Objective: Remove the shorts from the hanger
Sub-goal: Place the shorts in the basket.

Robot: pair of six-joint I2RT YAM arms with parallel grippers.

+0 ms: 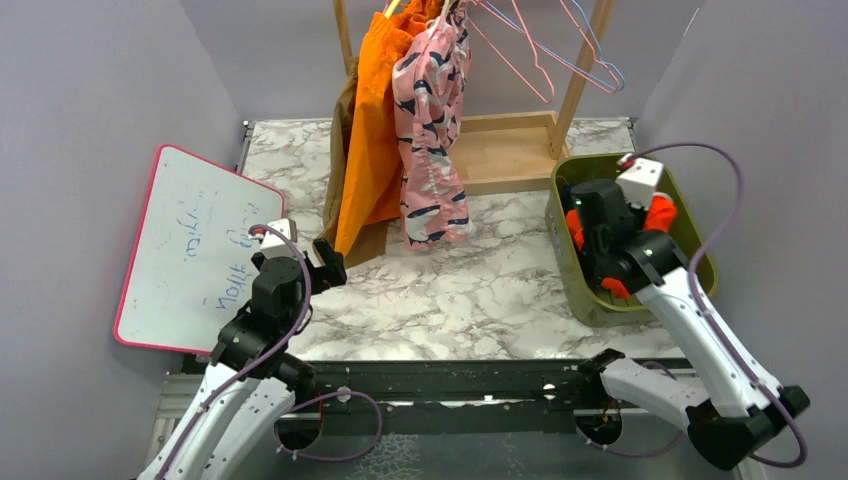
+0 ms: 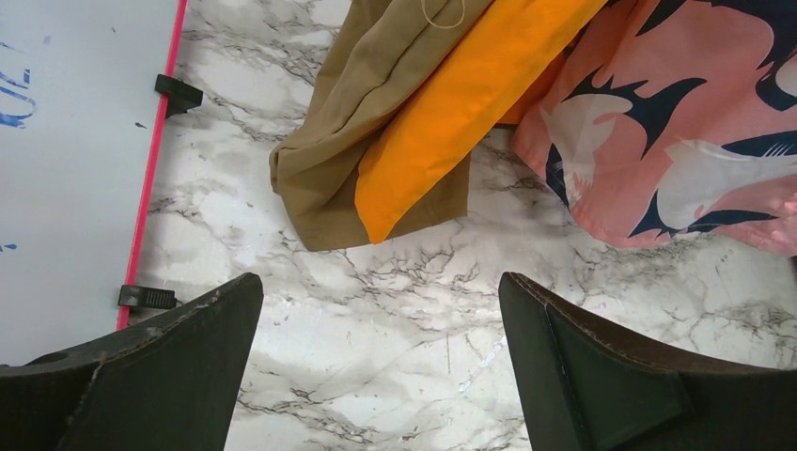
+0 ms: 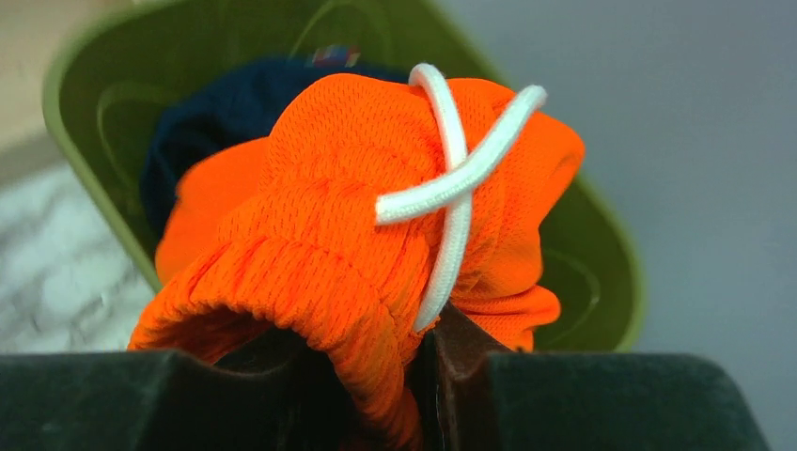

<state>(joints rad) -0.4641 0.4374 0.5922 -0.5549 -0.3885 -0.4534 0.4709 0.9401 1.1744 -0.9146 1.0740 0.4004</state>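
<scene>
Blue handwriting [image 1: 205, 262] is seen on the whiteboard [image 1: 160, 300], in about three lines, turned sideways to the top camera. No word can be made out reliably. Only a few blue stroke ends are caught at the left wrist view's edge. Nothing else legible.

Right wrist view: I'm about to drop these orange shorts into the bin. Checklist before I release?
1. Grip: the right hand pinches the red-orange shorts: ok.
2. Position: that hand is above the green bin: ok.
3. Room in bin: navy shorts lie underneath: cannot tell.
4. Snag: white drawstring free of the grip: cannot tell.
5. Spare arm: left hand open, empty, over the marble table: ok.
6. Job finished: not ok; pink shorts, bright orange shorts and tan shorts hang on the rack.
</scene>
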